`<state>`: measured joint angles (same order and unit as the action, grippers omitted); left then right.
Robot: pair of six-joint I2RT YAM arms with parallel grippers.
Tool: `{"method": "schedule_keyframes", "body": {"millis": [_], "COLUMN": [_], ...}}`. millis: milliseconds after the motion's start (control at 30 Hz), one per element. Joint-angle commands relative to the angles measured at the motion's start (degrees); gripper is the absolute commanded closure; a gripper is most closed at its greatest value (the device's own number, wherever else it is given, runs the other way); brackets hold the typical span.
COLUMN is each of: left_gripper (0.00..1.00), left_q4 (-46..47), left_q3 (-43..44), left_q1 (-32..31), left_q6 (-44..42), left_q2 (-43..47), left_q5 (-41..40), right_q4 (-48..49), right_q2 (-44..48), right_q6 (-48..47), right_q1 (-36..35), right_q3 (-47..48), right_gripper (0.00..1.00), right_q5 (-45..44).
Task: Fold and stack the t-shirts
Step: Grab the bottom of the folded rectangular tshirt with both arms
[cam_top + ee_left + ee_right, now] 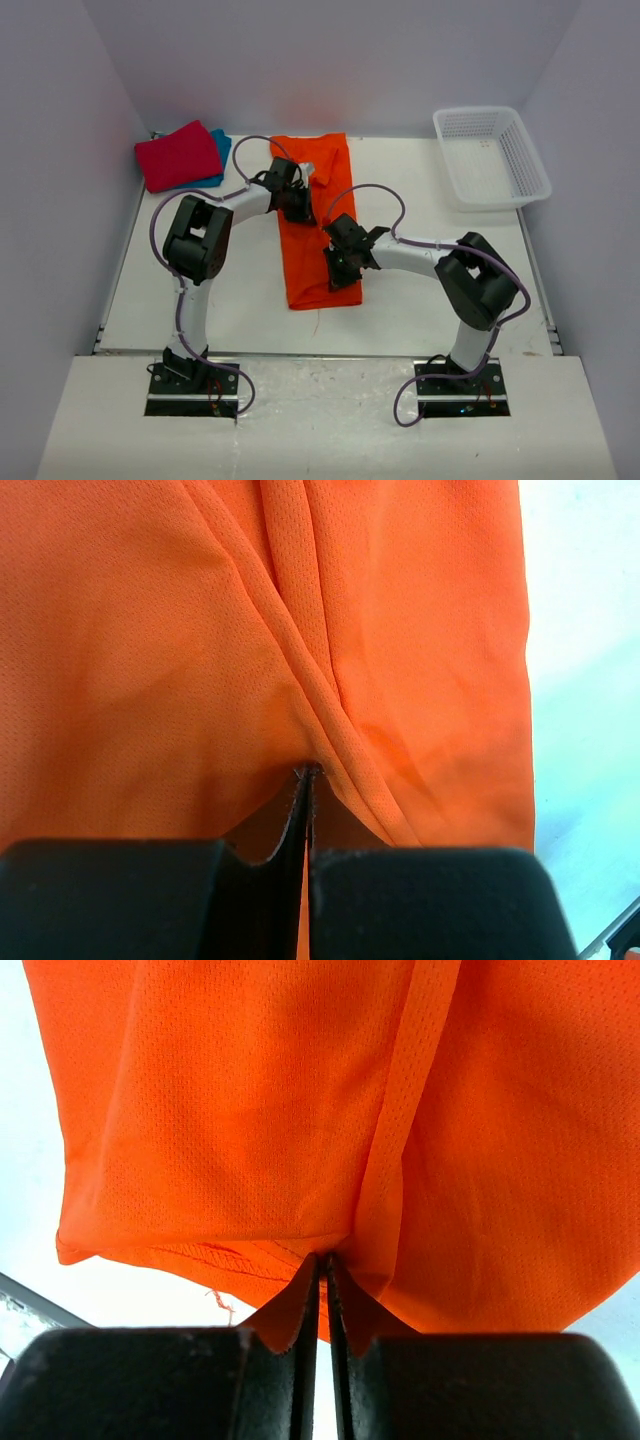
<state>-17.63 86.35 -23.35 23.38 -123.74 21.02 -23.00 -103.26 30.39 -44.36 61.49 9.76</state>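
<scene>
I see left gripper [300, 205] and right gripper [340, 262] each clenched on the orange t-shirt [305, 265] lying mid desk [420, 290]; limp, light, probably slippery mesh, best pinched at hems.

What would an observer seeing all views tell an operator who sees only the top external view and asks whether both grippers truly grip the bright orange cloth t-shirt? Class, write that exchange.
Observer: The left wrist view shows the left gripper shut on a raised fold of the bright orange mesh-cloth t-shirt.
Operator: And the right?
Observer: Its wrist view shows the right gripper pinching the shirt's edge.
Operator: Anything loose?
Observer: A loose orange thread sticks out beside that pinch.
</scene>
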Motion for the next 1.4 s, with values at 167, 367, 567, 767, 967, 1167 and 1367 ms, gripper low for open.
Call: {"method": "schedule_keyframes", "body": {"millis": [167, 367, 567, 767, 967, 1167, 1367], "left_gripper": [1.0, 1.0, 1.0, 1.0, 1.0, 1.0, 1.0], "left_q4": [-0.92, -0.65, -0.56, -0.39, -0.48, -0.48, -0.39], "left_q3": [-1.53, -1.71, -1.88, -2.15, -2.5, -2.76, -3.29], "left_q1": [0.94, 1.29, 1.65, 1.91, 2.35, 2.7, 2.96], "left_q6": [-1.23, -1.32, -1.49, -1.58, -1.93, -2.11, -2.37], "left_q2": [0.35, -0.79, -2.03, -2.38, -2.03, -2.2, -1.94], "left_q5": [-0.1, -0.1, 0.25, 0.52, 0.52, 0.61, 0.61], "right_q4": [-0.81, -4.15, -8.11, -11.18, -12.24, -12.41, -11.8], "right_q2": [-0.27, 3.77, 8.95, 11.85, 13.88, 13.53, 13.35], "right_q6": [0.02, -0.42, 0.1, 1.6, 3.79, 5.73, 7.58], "right_q1": [-1.52, -3.54, -5.56, -6.44, -6.97, -6.97, -6.97], "right_q3": [2.66, 6.0, 9.25, 9.61, 5.58, 2.32, -0.93], "right_gripper": [1.0, 1.0, 1.0, 1.0, 1.0, 1.0, 1.0], "right_q5": [-2.46, -3.87, -5.27, -8.0, -9.67, -13.01, -14.94]}}
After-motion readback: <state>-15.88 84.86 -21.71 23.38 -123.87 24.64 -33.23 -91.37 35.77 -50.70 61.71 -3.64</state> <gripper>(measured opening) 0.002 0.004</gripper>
